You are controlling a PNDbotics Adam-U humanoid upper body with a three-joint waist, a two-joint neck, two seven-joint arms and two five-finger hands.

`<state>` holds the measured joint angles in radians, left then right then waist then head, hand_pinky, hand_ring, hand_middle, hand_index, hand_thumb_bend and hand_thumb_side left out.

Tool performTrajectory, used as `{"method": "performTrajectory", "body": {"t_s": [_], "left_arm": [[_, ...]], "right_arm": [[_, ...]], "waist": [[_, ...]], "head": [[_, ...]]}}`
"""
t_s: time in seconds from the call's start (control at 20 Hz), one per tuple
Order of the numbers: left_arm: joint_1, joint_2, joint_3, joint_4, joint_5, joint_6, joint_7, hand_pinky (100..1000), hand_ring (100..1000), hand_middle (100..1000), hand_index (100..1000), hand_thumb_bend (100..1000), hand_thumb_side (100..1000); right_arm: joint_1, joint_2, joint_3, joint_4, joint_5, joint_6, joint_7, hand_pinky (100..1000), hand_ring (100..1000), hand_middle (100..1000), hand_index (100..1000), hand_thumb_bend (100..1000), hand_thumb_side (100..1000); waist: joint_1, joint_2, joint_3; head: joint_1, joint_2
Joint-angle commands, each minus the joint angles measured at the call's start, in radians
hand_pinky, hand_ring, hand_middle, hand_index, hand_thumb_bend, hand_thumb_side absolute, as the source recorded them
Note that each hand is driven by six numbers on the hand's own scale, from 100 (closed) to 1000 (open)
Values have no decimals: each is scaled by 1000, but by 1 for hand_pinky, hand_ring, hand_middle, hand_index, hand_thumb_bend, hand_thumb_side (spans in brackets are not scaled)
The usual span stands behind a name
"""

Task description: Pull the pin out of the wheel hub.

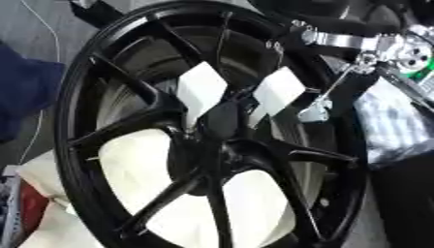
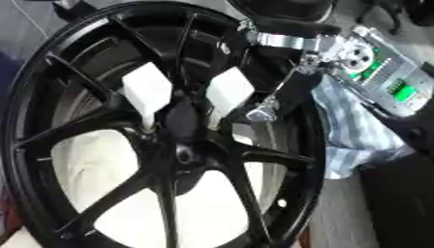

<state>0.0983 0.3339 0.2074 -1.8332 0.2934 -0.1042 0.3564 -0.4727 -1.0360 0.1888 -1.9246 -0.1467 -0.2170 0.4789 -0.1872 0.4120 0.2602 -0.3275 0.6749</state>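
A large black wheel (image 1: pixel 76 121) with several spokes fills both views, lying tilted on white padding (image 1: pixel 140 167). Its hub (image 2: pixel 181 154) sits at the middle where the spokes meet. My right arm comes in from the upper right, its silver wrist (image 1: pixel 343 41) above the rim. The black right hand (image 2: pixel 290 92) reaches over the rim toward the hub. A dark rounded shape (image 1: pixel 222 118) lies just above the hub, between two white blocks (image 1: pixel 202 87) (image 1: pixel 277 91). I cannot make out a pin. The left hand is out of sight.
A blue-and-white checked cloth (image 2: pixel 356 126) lies right of the wheel. Above it is my own silver right wrist with green lights (image 2: pixel 386 77). Dark blue fabric (image 1: pixel 21 92) and a thin white cable (image 1: pixel 47 29) lie to the left on the grey floor.
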Motion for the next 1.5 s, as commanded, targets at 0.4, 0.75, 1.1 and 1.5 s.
{"method": "performTrajectory", "body": {"t_s": [0.4,0.75,1.1,1.5], "left_arm": [[17,9,9,-8,4,-3,5,820,608,597,789,100,981],[30,7,15,-7,10,-4,9,821,609,597,789,100,979],[56,-20,43,-15,4,-15,34,821,609,597,789,100,977],[69,-47,52,-29,1,-23,46,822,609,598,789,100,968]], "right_arm": [[1,-93,-80,-68,-157,48,-34,760,637,401,392,274,100],[40,-157,-177,-75,-321,76,-79,762,631,399,383,266,100],[332,-170,-421,-40,-433,38,-281,768,636,418,395,221,100],[718,94,-663,-73,-326,-48,-505,769,641,435,408,191,100]], "waist": [[20,-38,-12],[31,-49,-36],[59,-45,-107],[104,-36,-158]], "head": [[8,-4],[25,-7],[92,-19],[141,-38]]}}
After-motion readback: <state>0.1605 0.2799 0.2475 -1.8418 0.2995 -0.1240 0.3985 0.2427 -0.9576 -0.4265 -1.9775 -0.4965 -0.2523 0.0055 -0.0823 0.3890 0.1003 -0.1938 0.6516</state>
